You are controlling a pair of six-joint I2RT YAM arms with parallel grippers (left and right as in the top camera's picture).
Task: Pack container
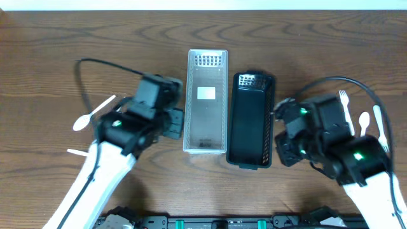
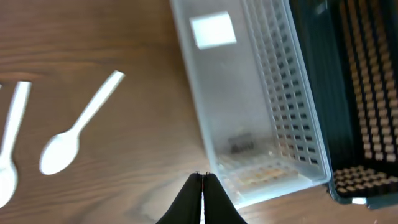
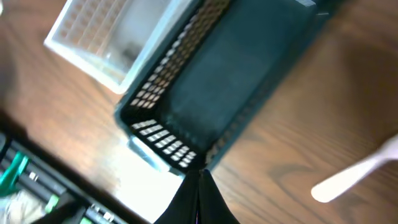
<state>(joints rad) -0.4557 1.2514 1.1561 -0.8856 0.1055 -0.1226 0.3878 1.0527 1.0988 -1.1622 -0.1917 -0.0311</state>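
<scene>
Left claw [image 2: 203, 180] and right claw [image 3: 199, 177] are hovering pinched together, holding nothing; the left should be opening wide, then straddling the spoon [image 2: 88, 116] handle at frame left.

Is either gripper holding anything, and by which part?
Nothing is held. The left gripper is shut and empty; the right gripper is shut too, tips at the rim of the black basket, nothing between them.

The tabletop [image 1: 51, 51] is dark brown wood grain, the clear basket [image 1: 206, 121] whitish, the perforated basket [image 1: 249, 127] black, the spoon [image 1: 94, 111] white.
</scene>
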